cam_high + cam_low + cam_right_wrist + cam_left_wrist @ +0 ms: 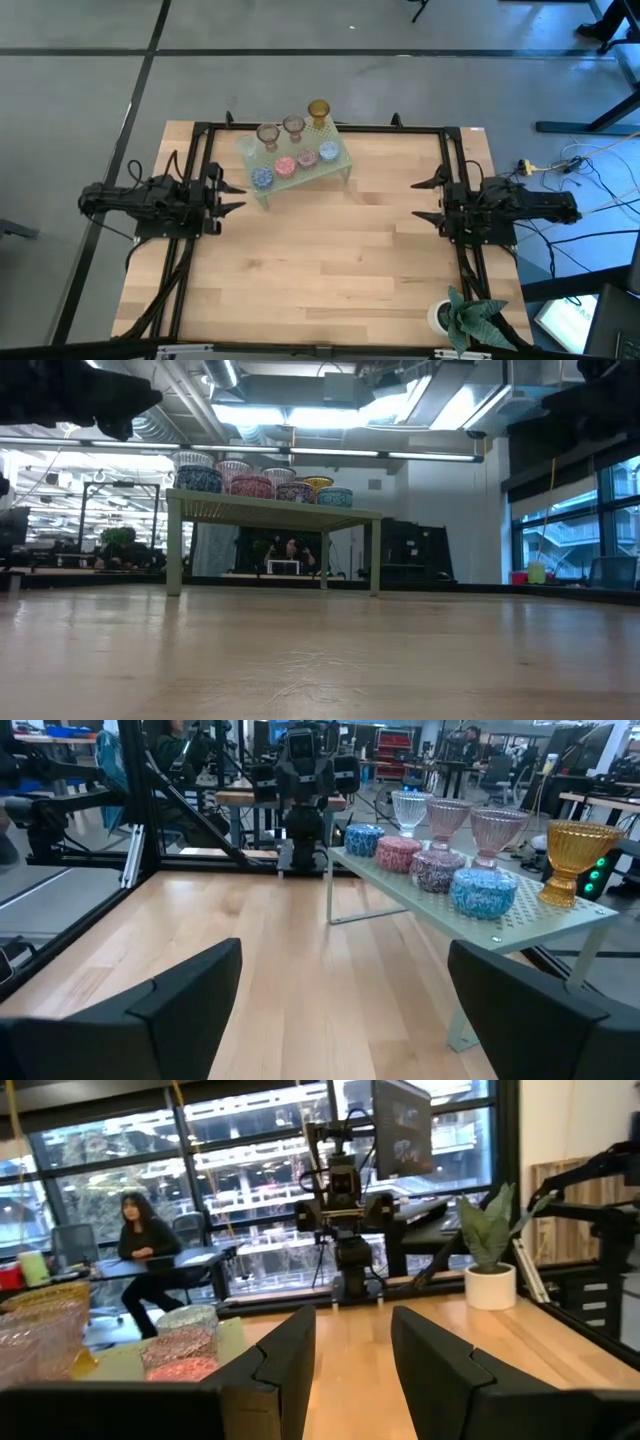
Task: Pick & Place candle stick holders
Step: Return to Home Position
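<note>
- High view: candle stick holders [295,150] stand on the green rack [340,160] at the table's [330,260] far edge. Left gripper [233,198] and right gripper [425,200] hang open, empty, well apart.
- Low view: small, probably light.
- Left wrist view: glass, likely slippery.
- Right wrist view: stems look fragile; pinch the bowls gently.

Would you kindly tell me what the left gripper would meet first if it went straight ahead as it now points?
Most likely the right gripper, facing it across the table; the green rack stands close beside that line, so a finger might clip it.
</note>
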`<action>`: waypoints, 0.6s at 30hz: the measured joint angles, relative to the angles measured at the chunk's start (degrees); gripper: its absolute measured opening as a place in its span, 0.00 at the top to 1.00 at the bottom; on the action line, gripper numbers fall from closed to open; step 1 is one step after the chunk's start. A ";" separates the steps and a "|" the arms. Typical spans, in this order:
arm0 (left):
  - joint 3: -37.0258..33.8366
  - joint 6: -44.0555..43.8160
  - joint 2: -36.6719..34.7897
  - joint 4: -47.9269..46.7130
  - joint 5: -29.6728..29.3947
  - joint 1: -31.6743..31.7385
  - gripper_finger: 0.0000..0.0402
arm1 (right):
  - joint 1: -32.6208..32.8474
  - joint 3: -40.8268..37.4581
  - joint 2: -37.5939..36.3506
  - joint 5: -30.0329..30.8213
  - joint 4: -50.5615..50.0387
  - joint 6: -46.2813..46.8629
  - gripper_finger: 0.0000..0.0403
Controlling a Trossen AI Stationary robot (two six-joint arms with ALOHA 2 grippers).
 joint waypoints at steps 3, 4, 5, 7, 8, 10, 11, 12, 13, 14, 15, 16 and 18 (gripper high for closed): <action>-0.03 -0.09 0.00 0.05 2.43 0.96 0.68 | 0.00 0.00 -0.93 0.00 -0.18 0.04 0.11; -0.49 -0.16 -0.01 0.79 2.96 1.21 0.68 | 0.00 -0.06 -1.09 0.00 -0.13 0.09 0.11; -1.18 -0.15 -0.02 1.63 3.31 1.47 0.68 | 0.00 -0.47 -1.32 0.00 0.53 0.08 0.11; -3.26 -0.22 -0.02 3.98 3.40 2.01 0.68 | 0.00 -1.75 -1.94 0.15 1.79 0.05 0.11; -4.07 -0.56 -0.02 4.97 3.31 2.32 0.68 | 0.00 -2.37 -2.13 0.15 2.64 0.09 0.11; -5.05 -0.44 -0.02 7.54 3.25 2.97 0.68 | 0.00 -2.94 -2.14 0.14 4.48 -0.12 0.11; -5.14 0.16 -0.04 8.39 3.38 3.33 0.68 | 0.00 -2.94 -2.18 0.15 5.02 -0.17 0.11; -5.13 0.56 -0.02 8.85 3.41 3.71 0.68 | 0.00 -2.93 -2.19 0.13 4.99 -0.16 0.11; -5.11 0.62 -0.03 8.87 3.42 4.11 0.68 | 0.00 -2.94 -2.19 0.15 4.17 -0.12 0.11; -5.15 0.19 -0.03 8.69 3.48 4.48 0.68 | 0.00 -3.05 -2.16 0.13 3.72 -0.11 0.11; -5.39 -0.47 -0.02 8.84 3.93 4.85 0.68 | 0.00 -3.29 -2.15 0.13 3.99 -0.11 0.11; -5.74 -0.74 -0.04 9.02 4.60 5.14 0.68 | 0.00 -3.75 -2.16 0.13 4.90 -0.13 0.11; -6.43 -1.87 -0.04 8.36 6.17 5.75 0.68 | 0.00 -5.01 -2.16 0.13 6.09 -0.07 0.11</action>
